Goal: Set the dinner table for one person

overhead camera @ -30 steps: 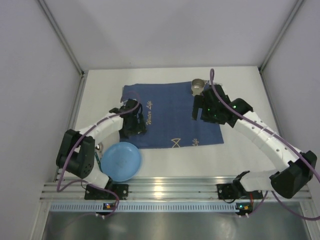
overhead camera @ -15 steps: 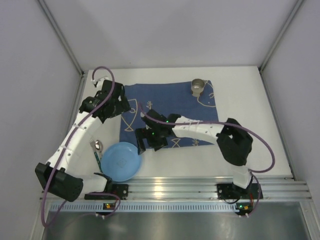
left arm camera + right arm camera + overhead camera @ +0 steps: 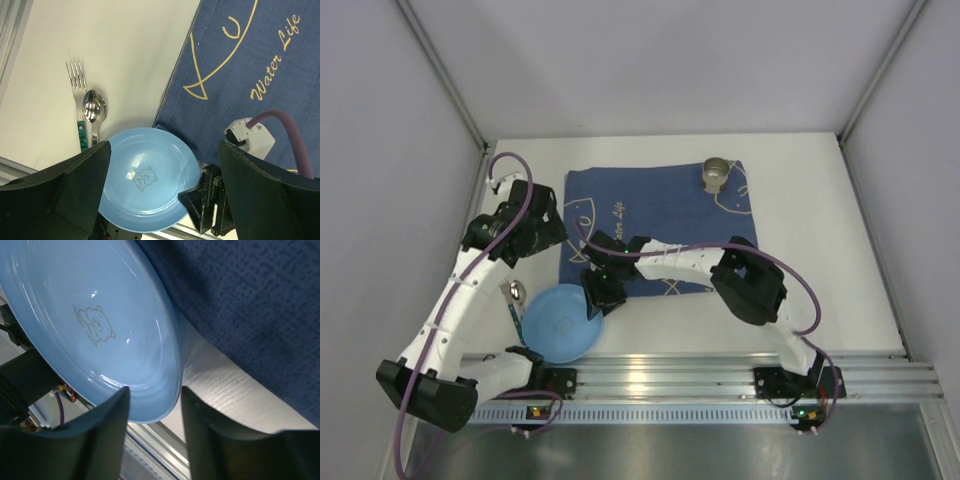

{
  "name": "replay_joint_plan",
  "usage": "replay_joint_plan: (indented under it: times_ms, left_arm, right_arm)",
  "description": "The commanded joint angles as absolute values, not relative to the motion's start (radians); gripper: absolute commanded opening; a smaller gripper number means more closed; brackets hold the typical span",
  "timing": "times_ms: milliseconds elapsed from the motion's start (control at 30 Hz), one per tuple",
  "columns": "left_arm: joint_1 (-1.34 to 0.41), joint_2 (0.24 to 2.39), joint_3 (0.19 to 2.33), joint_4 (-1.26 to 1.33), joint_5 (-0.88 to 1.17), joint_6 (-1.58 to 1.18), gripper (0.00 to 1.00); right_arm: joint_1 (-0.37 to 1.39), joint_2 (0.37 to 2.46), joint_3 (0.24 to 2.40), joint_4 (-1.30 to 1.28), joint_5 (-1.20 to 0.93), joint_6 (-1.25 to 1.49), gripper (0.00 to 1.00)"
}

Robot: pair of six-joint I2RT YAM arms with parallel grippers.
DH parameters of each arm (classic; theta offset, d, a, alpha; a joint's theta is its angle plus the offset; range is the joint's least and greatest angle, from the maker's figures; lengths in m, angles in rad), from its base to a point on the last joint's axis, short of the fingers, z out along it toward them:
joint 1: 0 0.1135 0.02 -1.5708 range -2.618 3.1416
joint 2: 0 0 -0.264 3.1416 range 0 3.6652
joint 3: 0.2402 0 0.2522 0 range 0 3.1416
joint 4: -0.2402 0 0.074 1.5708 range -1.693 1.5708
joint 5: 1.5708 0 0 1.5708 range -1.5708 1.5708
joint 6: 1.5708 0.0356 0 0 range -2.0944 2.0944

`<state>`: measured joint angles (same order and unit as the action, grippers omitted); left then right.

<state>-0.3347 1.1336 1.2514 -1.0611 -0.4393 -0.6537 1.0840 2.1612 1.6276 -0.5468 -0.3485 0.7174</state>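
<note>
A light blue plate point(image 3: 558, 322) with a bear drawing lies on the white dinner table point(image 3: 820, 230) at the front left, just off the corner of the dark blue fish mat point(image 3: 655, 225). My right gripper point(image 3: 593, 298) is down at the plate's right rim point(image 3: 167, 390). One finger point(image 3: 100, 430) is over the plate's inside and the other finger point(image 3: 215, 440) is outside it, and the jaws are partly closed but still apart. My left gripper point(image 3: 162, 185) hangs wide open high above the table, behind the plate point(image 3: 142, 175), holding nothing.
A fork point(image 3: 76, 85) and a spoon point(image 3: 94, 107) lie side by side left of the plate. A small grey cup point(image 3: 717, 173) stands on the mat's back right corner. The aluminium rail point(image 3: 670, 380) runs just in front of the plate.
My right arm swung from near the cup across the mat to the plate's rim, and its jaws narrowed. My left arm rose off the mat's left edge and drew back left.
</note>
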Motion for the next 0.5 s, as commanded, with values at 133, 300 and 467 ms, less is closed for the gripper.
replay_joint_plan:
  times_ms: [133,300,467]
  left_arm:
    - [-0.328,1.103,1.223,-1.075,-0.453,-0.653,0.93]
    - [-0.328,1.112,1.233,-1.071,-0.443,-0.657,0.93]
    - [-0.328,1.114,1.258,-1.083,-0.457,-0.653,0.93]
  right_arm:
    - [1.121,2.192,1.675,-0.534,-0.336,0.718,0.02]
    - [1.126,2.123,1.660,-0.563,-0.292,0.696,0.00]
    - [1.083,1.944,1.625,-0.572,-0.250,0.695,0.00]
